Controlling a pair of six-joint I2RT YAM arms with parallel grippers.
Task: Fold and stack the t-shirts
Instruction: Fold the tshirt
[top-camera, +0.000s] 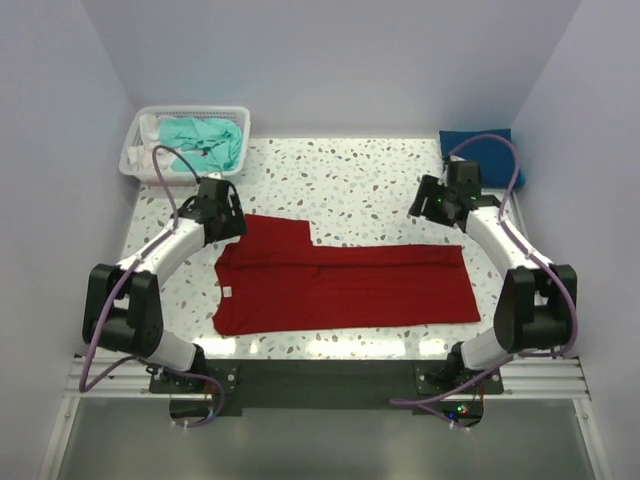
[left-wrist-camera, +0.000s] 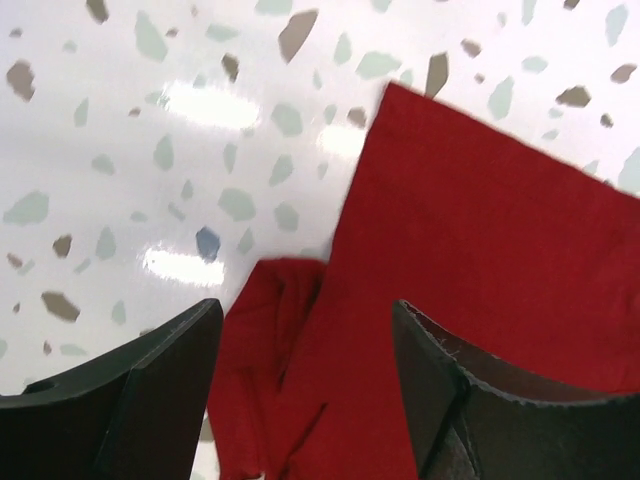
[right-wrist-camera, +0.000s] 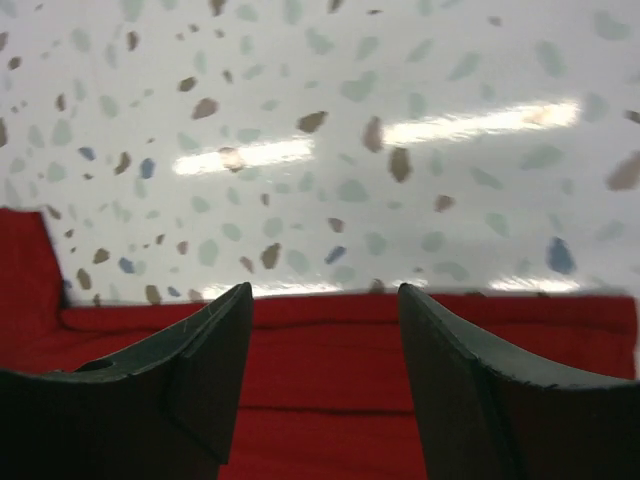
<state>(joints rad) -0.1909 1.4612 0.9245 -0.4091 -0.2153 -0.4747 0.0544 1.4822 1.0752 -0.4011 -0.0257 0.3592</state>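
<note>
Your 2 grippers are hovering part open and empty: the left gripper (left-wrist-camera: 307, 310) over the red t-shirt (top-camera: 340, 285) at its far-left sleeve, the right gripper (right-wrist-camera: 325, 292) over its far edge. That shirt is lying flat on the table (top-camera: 340, 180); the teal t-shirt (top-camera: 205, 140) is sitting in the basket (top-camera: 135, 160), the blue t-shirt (top-camera: 475, 145) at the far-right corner.

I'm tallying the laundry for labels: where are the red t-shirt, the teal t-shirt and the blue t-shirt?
red t-shirt (top-camera: 340, 290), top view, middle of its flat body.
teal t-shirt (top-camera: 205, 138), top view, middle of the crumpled cloth.
blue t-shirt (top-camera: 480, 142), top view, middle of its visible cloth.
</note>
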